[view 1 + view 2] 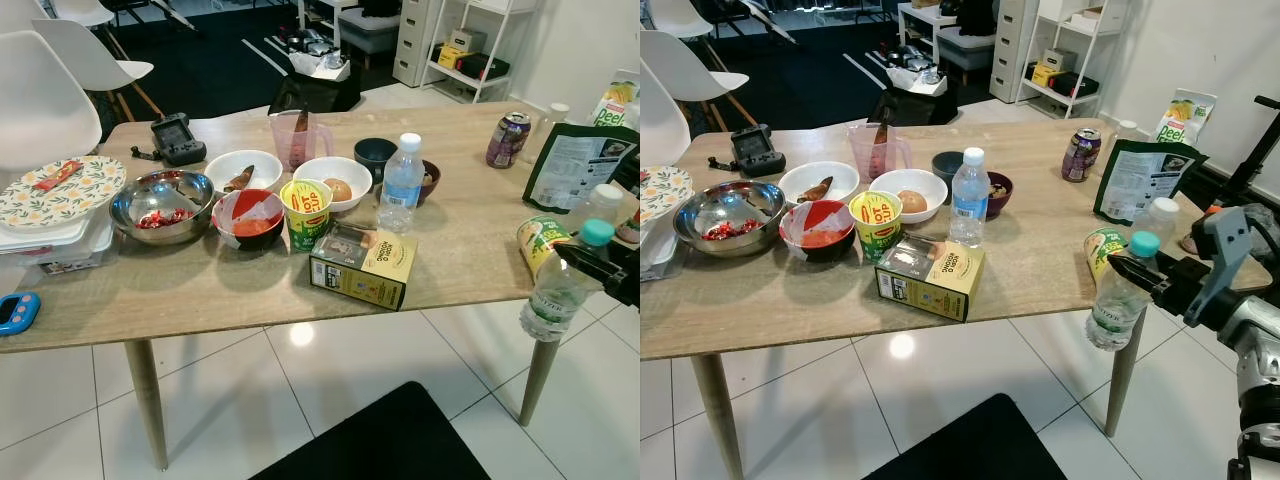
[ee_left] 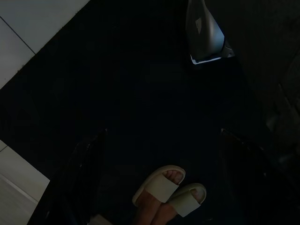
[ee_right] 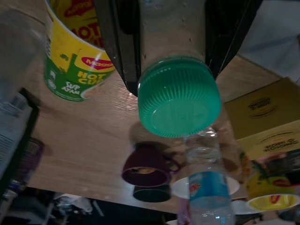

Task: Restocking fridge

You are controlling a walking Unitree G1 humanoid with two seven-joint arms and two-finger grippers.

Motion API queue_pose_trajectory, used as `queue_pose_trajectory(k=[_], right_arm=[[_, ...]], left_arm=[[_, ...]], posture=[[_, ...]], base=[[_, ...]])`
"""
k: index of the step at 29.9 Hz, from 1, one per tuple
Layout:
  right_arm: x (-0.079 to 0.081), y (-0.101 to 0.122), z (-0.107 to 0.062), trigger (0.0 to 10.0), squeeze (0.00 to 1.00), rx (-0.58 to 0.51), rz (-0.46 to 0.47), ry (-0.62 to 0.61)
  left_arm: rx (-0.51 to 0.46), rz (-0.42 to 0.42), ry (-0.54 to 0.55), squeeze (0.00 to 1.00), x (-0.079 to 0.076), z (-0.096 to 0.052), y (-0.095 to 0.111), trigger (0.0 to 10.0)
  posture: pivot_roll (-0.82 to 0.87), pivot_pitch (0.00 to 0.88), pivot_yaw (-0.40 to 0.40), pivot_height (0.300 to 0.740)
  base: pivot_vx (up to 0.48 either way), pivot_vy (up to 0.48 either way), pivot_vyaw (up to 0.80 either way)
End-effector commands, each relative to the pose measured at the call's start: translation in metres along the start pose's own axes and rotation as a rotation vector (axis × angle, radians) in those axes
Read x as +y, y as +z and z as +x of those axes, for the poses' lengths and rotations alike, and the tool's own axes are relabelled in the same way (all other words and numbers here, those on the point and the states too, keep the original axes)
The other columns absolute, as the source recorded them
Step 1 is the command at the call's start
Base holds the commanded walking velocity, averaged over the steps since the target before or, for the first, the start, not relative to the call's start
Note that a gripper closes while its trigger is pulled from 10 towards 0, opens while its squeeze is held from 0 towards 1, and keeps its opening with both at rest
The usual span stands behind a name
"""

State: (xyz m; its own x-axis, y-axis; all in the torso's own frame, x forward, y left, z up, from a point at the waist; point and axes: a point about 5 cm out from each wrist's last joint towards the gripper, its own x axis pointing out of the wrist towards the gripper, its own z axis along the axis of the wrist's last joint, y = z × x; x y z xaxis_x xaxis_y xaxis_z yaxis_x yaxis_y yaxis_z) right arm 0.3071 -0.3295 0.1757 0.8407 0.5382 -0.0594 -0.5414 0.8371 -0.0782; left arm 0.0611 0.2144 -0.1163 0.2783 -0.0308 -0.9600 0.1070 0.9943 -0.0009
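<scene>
right gripper (image 1: 1132, 270) jaws clamped on green-capped bottle (image 1: 1118, 295) just off desk (image 1: 1040, 240) corner | risk: neck-only hold, may slip | left jaws probably hidden in dark, cannot tell

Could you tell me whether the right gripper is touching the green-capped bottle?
Touching. In the right wrist view, the right gripper has a black finger pressed against each side of the green-capped bottle just below its cap; the right eye view shows it held off the table edge.
</scene>
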Motion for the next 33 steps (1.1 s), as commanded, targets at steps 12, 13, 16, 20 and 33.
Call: queue_pose_trajectory(k=[12,13,16,20,33], right_arm=[[0.023,-0.034,-0.020,10.0,0.00,0.250,0.072,0.233],[0.026,-0.038,-0.023,10.0,0.00,0.267,0.087,0.251],[0.029,-0.041,-0.024,10.0,0.00,0.286,0.100,0.275],[0.038,-0.062,-0.032,10.0,0.00,0.426,0.142,0.329],[0.058,-0.147,-0.052,10.0,0.00,0.706,0.209,0.019]], left_arm=[[-0.107,0.001,-0.035,0.00,-0.006,0.003,0.025,10.0],[-0.112,0.002,-0.036,0.00,-0.007,0.003,0.027,10.0],[-0.116,0.002,-0.037,0.00,-0.007,0.004,0.029,10.0],[-0.128,-0.001,-0.045,0.00,-0.011,0.005,0.033,10.0],[-0.121,-0.015,-0.030,0.00,-0.012,0.005,0.030,10.0]], posture=[[-0.03,0.000,-0.037,0.740],[-0.03,0.000,-0.040,0.740],[-0.03,0.000,-0.042,0.740],[-0.03,0.000,-0.055,0.740],[-0.03,0.000,-0.057,0.740]], base=[[0.000,0.000,0.00],[0.000,0.000,0.00],[0.000,0.000,0.00],[0.000,0.000,0.00],[0.000,0.000,0.00]])
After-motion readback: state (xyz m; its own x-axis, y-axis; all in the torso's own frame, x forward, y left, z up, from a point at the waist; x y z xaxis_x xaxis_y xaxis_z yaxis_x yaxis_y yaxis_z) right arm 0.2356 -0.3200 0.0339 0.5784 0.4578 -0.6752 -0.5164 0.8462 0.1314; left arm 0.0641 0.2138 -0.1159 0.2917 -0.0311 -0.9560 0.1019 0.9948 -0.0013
